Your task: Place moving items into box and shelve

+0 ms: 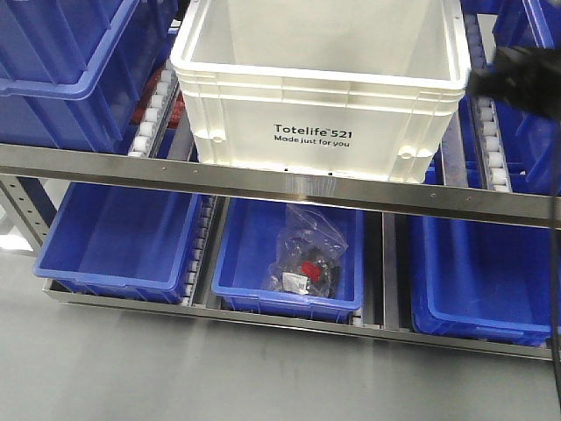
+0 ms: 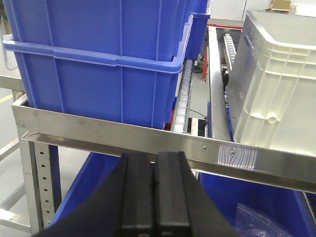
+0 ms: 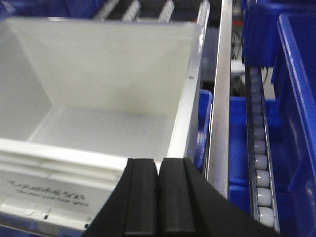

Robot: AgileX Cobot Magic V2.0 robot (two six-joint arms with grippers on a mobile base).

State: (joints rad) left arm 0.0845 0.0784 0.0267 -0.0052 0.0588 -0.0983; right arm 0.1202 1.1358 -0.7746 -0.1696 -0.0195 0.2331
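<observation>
Warehouse storage aisle.
Steel flow rack (image 1: 289,186) with roller tracks (image 1: 491,145) holds blue bins (image 1: 118,237) above grey floor (image 1: 175,368).

Box (image 1: 320,83): white moulded plastic, ribbed rim, smooth semi-matt walls, black print. Blue bins (image 1: 118,241): plastic, slight sheen. Shelf rail (image 1: 263,180): brushed metal, reflective glare patch. Rollers (image 3: 260,163): pale plastic, smooth. Bag (image 1: 307,254): clear glossy film, crinkled. Left gripper (image 2: 154,197) fingers: black, matt.
</observation>
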